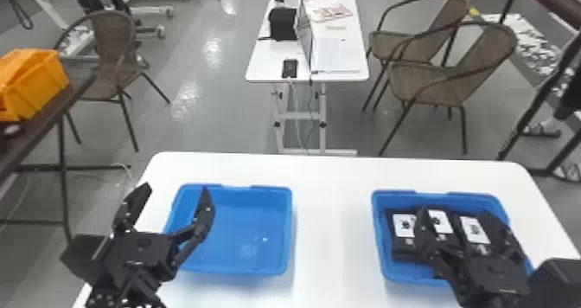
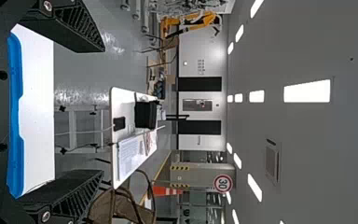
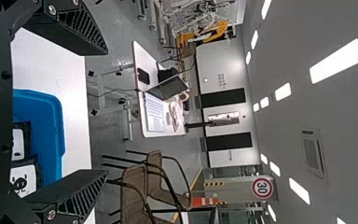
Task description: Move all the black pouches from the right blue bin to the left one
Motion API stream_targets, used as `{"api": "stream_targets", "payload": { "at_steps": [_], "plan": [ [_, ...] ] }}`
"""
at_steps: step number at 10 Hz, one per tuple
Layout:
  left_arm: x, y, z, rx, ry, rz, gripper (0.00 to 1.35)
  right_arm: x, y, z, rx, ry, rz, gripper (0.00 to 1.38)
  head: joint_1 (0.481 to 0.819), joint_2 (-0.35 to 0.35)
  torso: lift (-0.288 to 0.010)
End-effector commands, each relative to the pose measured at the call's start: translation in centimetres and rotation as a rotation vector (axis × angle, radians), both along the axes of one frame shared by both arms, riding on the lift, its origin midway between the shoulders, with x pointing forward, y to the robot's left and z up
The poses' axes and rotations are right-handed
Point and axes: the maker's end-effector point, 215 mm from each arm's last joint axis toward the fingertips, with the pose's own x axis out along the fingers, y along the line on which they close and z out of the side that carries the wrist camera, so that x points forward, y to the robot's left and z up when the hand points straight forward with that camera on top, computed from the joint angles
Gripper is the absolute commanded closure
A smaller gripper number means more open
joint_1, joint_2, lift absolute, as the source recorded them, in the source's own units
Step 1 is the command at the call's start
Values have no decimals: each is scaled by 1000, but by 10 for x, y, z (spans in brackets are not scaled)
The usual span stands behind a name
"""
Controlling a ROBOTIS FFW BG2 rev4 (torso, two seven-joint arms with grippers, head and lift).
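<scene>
Black pouches (image 1: 441, 226) are packed side by side in the right bin (image 1: 415, 194), by the tabletop's (image 1: 333, 225) right edge. Above them the right gripper (image 1: 454, 214) is spread wide, empty; the left gripper (image 1: 176, 188), equally so, is held at the left bin (image 1: 259, 233). One pouch should be straddled squarely, pinched firmly, then raised straight past the rim.

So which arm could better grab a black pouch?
Probably the right: its open fingers are at the blue plastic bin of white-labelled pouches; the left fingers are by the empty blue bin.
</scene>
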Motion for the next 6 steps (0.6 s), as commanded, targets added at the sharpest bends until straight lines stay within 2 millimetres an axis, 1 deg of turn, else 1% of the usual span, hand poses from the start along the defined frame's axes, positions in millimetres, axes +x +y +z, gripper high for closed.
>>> {"api": "stream_targets", "payload": {
  "at_steps": [1,6],
  "plan": [
    [0,0,0,0,0,0,93,0,0,0,1,0,0,114,695,70,0],
    [1,0,1,3,-3,0,88,1,1,0,2,-1,1,116,695,70,0]
  ]
}}
